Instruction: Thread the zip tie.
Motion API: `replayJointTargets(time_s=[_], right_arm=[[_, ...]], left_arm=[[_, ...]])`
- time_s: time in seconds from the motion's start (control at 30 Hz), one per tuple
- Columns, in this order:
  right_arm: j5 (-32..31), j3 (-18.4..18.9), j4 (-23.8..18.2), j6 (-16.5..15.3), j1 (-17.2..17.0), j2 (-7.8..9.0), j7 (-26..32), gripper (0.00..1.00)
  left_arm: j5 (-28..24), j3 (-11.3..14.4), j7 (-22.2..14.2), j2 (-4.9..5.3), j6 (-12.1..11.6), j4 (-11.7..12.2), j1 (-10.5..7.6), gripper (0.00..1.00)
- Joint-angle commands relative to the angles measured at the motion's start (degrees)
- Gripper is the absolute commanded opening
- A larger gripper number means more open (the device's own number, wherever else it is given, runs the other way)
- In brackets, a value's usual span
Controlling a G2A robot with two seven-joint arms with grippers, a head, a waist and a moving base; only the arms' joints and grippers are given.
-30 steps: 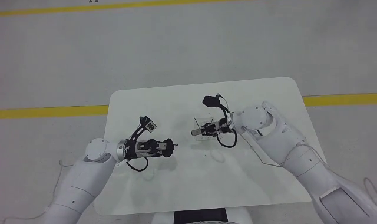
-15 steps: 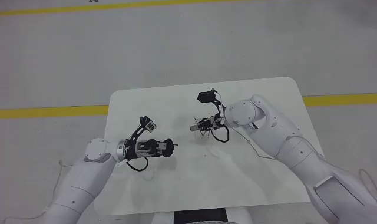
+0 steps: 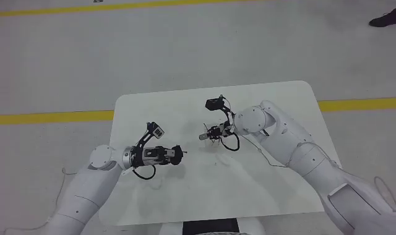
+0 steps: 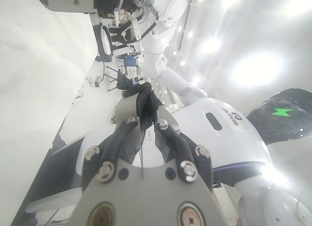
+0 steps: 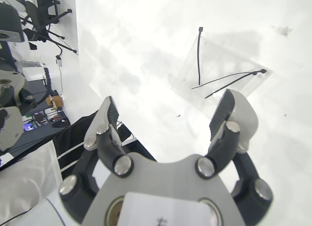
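Three black zip ties [image 5: 199, 58] lie loose on a clear plastic sheet [image 5: 229, 54] near the middle of the white tabletop [image 3: 278, 105], a little toward its far edge; the right hand [image 5: 168, 97] hangs close to the sheet, fingers spread wide and holding nothing; the left hand [image 4: 145, 97], between the middle and the left edge, is clenched on a fourth zip tie [image 4: 143, 144], whose thin strand runs back between the fingers; small dark specks [image 5: 282, 30] mark the tabletop; grey floor [image 3: 185, 43] with yellow lines [image 3: 185, 1] surrounds it; bright ceiling lights [image 4: 256, 71] glare overhead; a black chair [image 5: 40, 5] stands beyond one edge.
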Motion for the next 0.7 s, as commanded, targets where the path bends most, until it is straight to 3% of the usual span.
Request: replayJointTargets(time_s=[0.0, 0.13, 0.6, 0.67], right_arm=[[0.2, -0.9, 1.6, -0.6, 1.0, -0.57, 0.1, 1.00], [0.3, -2.6, 4.5, -2.0, 2.7, -1.60, 0.2, 1.00], [-1.2, -2.0, 3.8, -2.9, 1.7, -1.48, -1.2, 1.00], [-1.8, -2.0, 3.7, -2.6, 1.7, -1.53, -1.2, 0.67]], left_arm=[[0.0, 0.0, 0.0, 0.00, 0.0, 0.0, 0.00, 0.00], [0.0, 0.0, 0.0, 0.00, 0.0, 0.0, 0.00, 0.00], [0.0, 0.0, 0.0, 0.00, 0.0, 0.0, 0.00, 0.00], [0.0, 0.0, 0.0, 0.00, 0.0, 0.0, 0.00, 0.00]])
